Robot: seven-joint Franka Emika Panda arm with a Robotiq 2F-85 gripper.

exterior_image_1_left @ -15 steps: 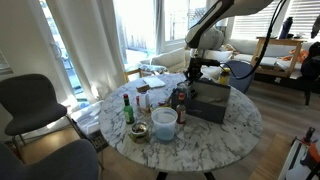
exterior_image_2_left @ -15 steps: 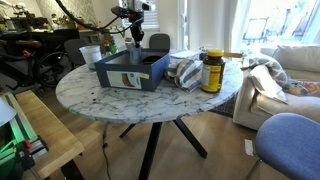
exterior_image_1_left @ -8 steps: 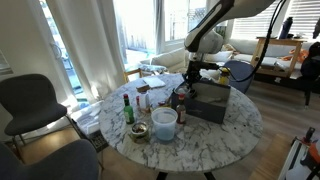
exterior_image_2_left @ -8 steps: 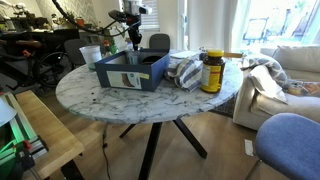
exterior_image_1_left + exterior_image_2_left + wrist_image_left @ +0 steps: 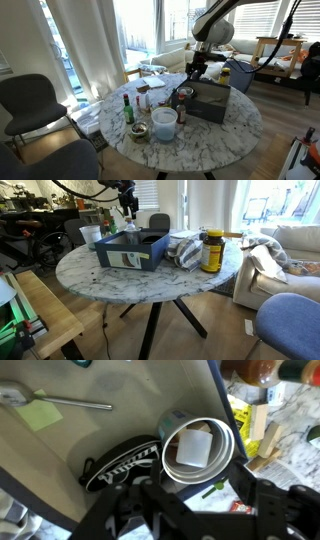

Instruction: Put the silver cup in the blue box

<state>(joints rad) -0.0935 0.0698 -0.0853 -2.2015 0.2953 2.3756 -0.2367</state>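
In the wrist view the silver cup (image 5: 197, 450) lies in the blue box (image 5: 100, 435), close to its dark wall, with its wide round mouth facing up at me. My gripper (image 5: 200, 488) hangs above it, open, its two black fingers spread wider than the cup's rim and apart from it. In both exterior views the gripper (image 5: 192, 72) (image 5: 128, 210) hovers above the blue box (image 5: 210, 103) (image 5: 130, 252) on the marble table. The box walls hide only part of the cup in those views.
Inside the box lie a black pouch (image 5: 120, 465), a metal spoon (image 5: 70, 402) and a green note (image 5: 42, 412). On the table stand a white tub (image 5: 164, 120), a green bottle (image 5: 128, 108), a low dish (image 5: 139, 131) and a yellow jar (image 5: 212, 250). Chairs surround the table.
The gripper has opened and let go of the silver cup, then risen above the box. The cup stays in the box.
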